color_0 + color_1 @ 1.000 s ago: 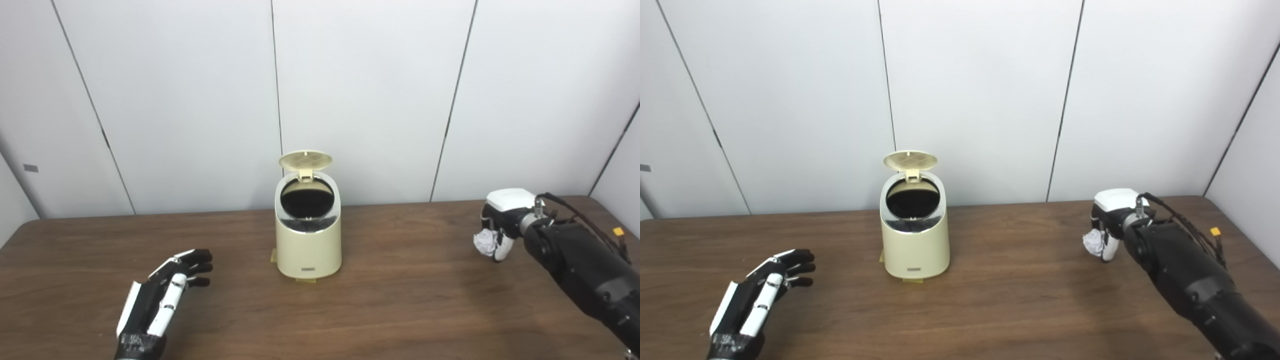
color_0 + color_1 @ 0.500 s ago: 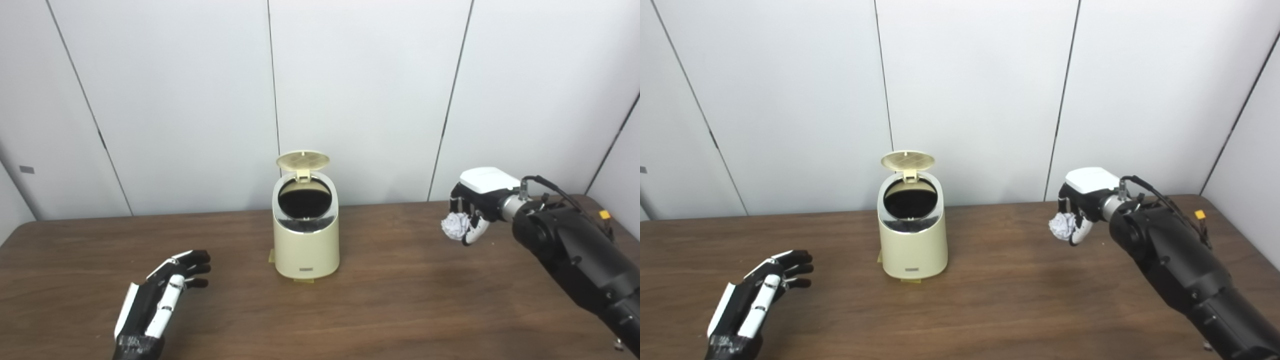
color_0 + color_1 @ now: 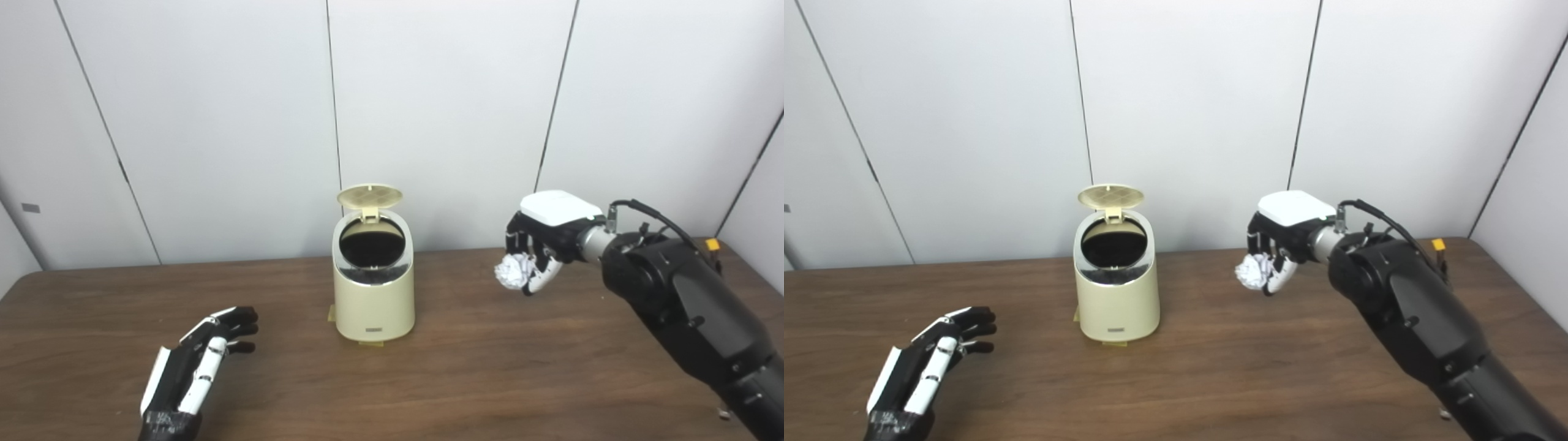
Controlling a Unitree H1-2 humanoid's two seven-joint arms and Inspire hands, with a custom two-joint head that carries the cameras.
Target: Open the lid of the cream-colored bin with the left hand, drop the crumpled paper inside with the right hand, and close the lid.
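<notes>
The cream-colored bin (image 3: 373, 300) stands at the middle of the brown table, its round lid (image 3: 370, 196) tipped up behind a dark opening (image 3: 372, 243). My right hand (image 3: 539, 245) hovers above the table to the right of the bin, shut on a white crumpled paper ball (image 3: 513, 271). The paper hangs about level with the bin's rim, well apart from it. My left hand (image 3: 199, 361) hovers over the front left of the table, open, fingers spread and holding nothing.
The wooden table (image 3: 490, 380) runs across the whole view, with white wall panels (image 3: 453, 110) right behind the bin. A small yellowish tab (image 3: 371, 343) sticks out under the bin's base.
My right hand has lifted the paper ball off the table's right side and carried it leftward toward the bin. The left hand and the bin stay put; the view shifted slightly.
</notes>
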